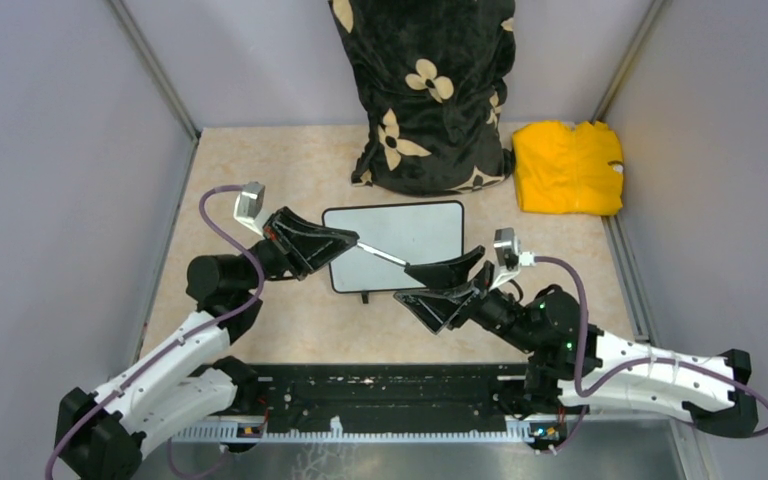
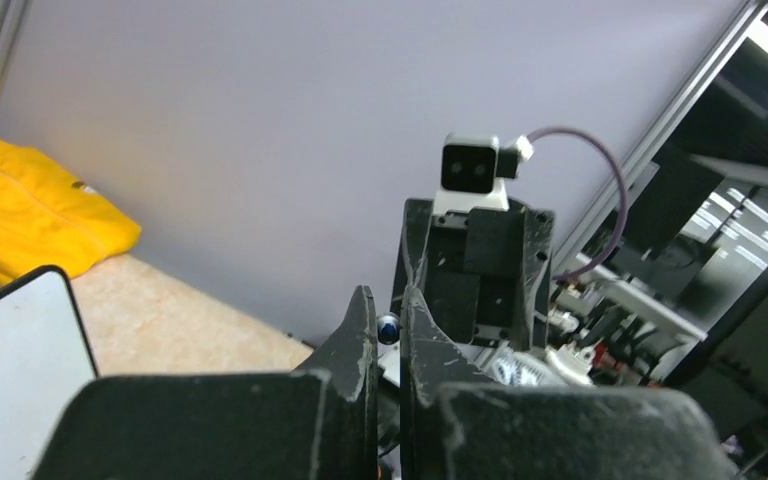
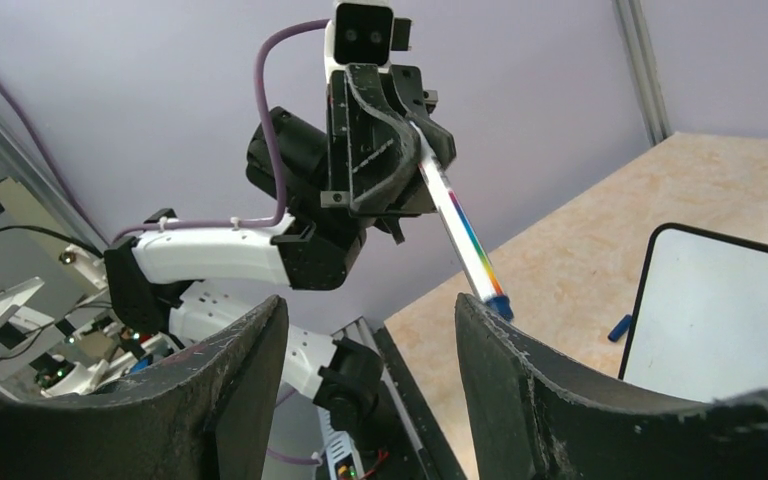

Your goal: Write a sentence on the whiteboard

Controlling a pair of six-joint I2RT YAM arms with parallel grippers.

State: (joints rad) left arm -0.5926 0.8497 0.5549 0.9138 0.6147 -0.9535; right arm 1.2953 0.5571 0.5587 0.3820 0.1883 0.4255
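The whiteboard (image 1: 400, 232) shows a plain white face inside its thin dark frame. The only colour print in sight is a rainbow band along the marker (image 1: 382, 255), and any lettering on it is too small to read.

The bench (image 1: 290, 170) is pale beige with a faint marbled speckle, and a black rail runs along its near edge. Plain grey-lilac walls with metal corner posts close it in on three sides. A black cloth bundle (image 1: 430, 95) printed with cream flowers stands at the back, and a folded yellow garment (image 1: 568, 168) lies in the far right corner.

The whiteboard lies flat at mid-bench. The left gripper (image 1: 353, 240) hangs over the board's left edge, pinched tight on the marker. The marker slants across the near part of the board, its blue end toward the right gripper (image 1: 407, 282). The right gripper sits at the board's near right corner with its fingers partly open and nothing between them — I cannot tell whether the marker's end touches it. A small blue piece (image 3: 618, 328) lies on the bench just beside the board's edge.
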